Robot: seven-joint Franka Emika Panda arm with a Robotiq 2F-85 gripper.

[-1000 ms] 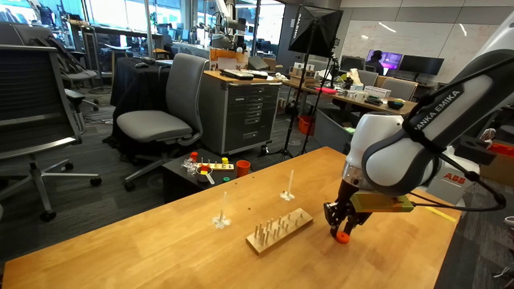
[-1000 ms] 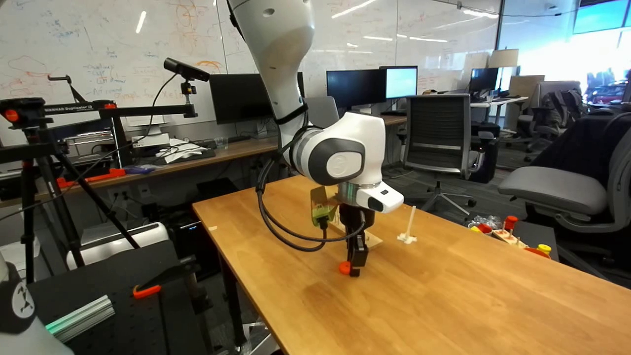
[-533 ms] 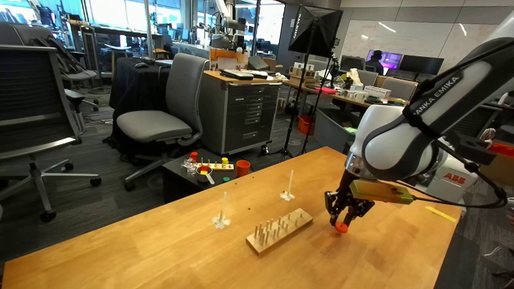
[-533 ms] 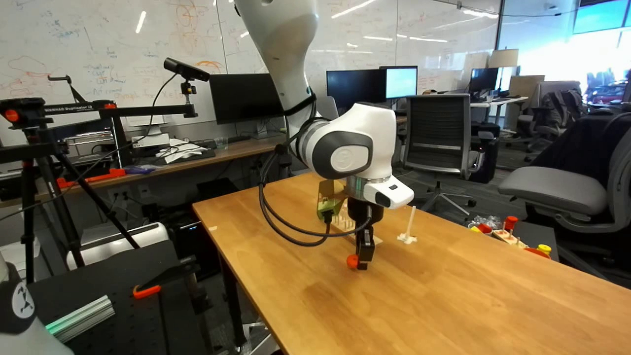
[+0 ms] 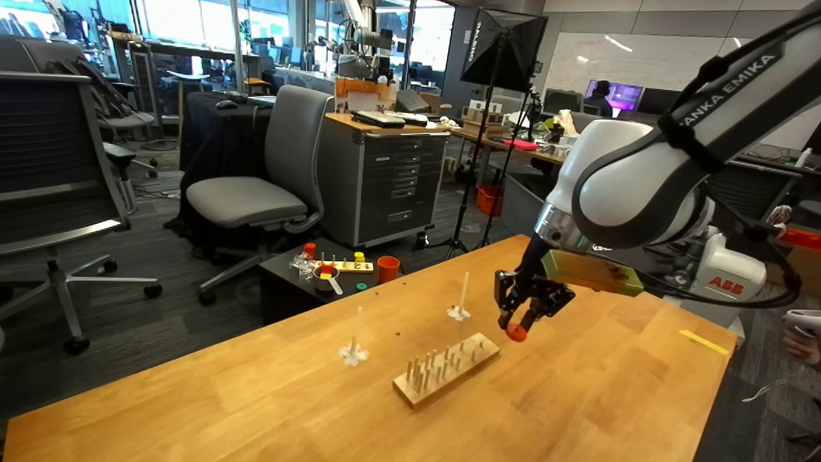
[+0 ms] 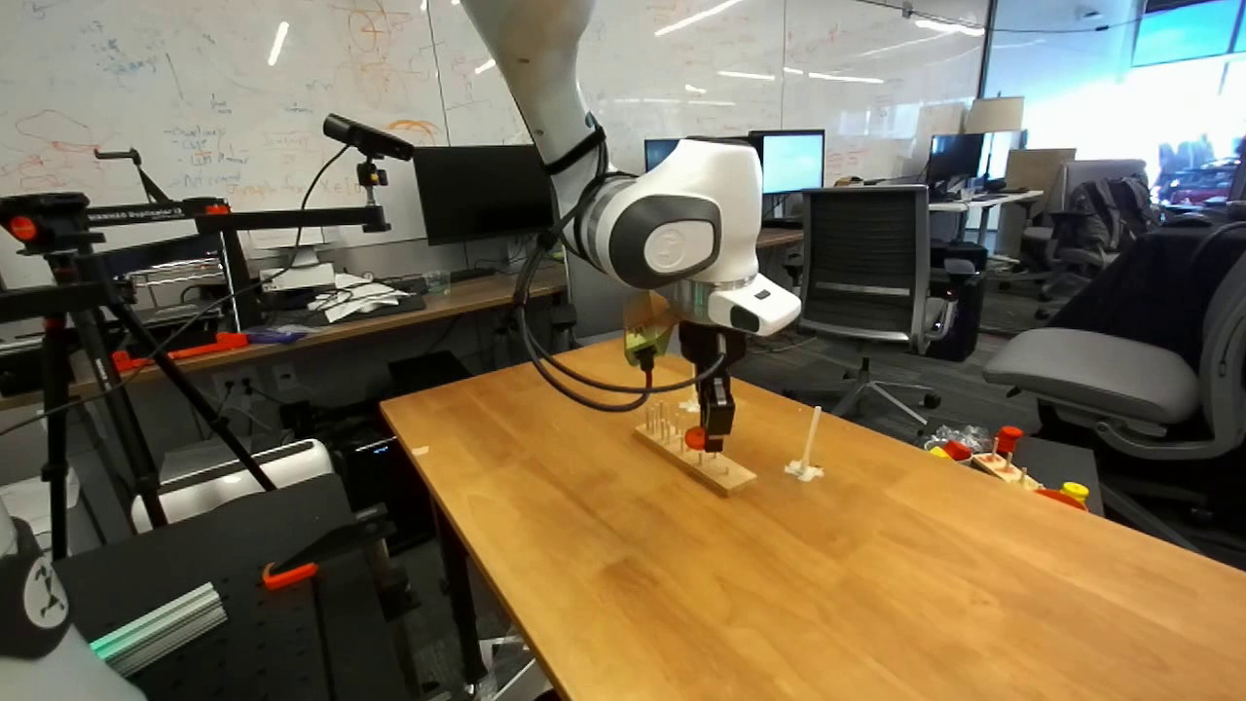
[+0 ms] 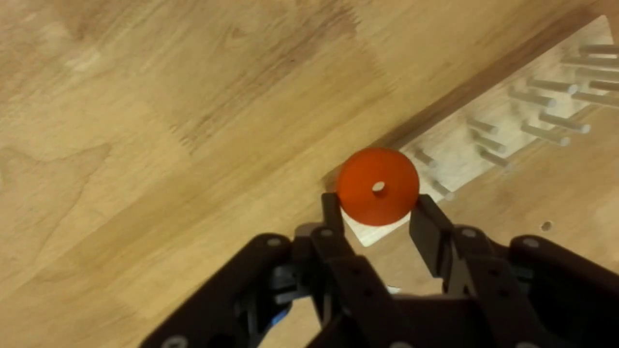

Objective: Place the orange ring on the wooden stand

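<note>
The orange ring (image 5: 516, 333) is a flat red-orange disc with a small centre hole. It also shows in an exterior view (image 6: 695, 438) and in the wrist view (image 7: 379, 208). My gripper (image 7: 376, 203) is shut on it, one fingertip on each side of the rim; the gripper also shows in both exterior views (image 5: 515, 322) (image 6: 714, 445). The ring is held above the table, slightly tilted. The wooden stand (image 5: 463, 367) is a pale base with upright pegs, also in view here (image 6: 720, 476). In the wrist view the ring covers part of the stand's near end (image 7: 454, 162).
Two thin upright dowels (image 5: 356, 330) (image 5: 463, 292) are taped to the tabletop (image 5: 256, 391) behind the stand. A low black side table (image 5: 282, 289) beyond the edge holds an orange cup (image 5: 388, 269) and small toys. A yellow tape strip (image 5: 703, 342) lies at the table's far right.
My gripper has lifted the orange ring off the table and carried it toward the stand's end, leftward and up in an exterior view. The stand has not moved.
</note>
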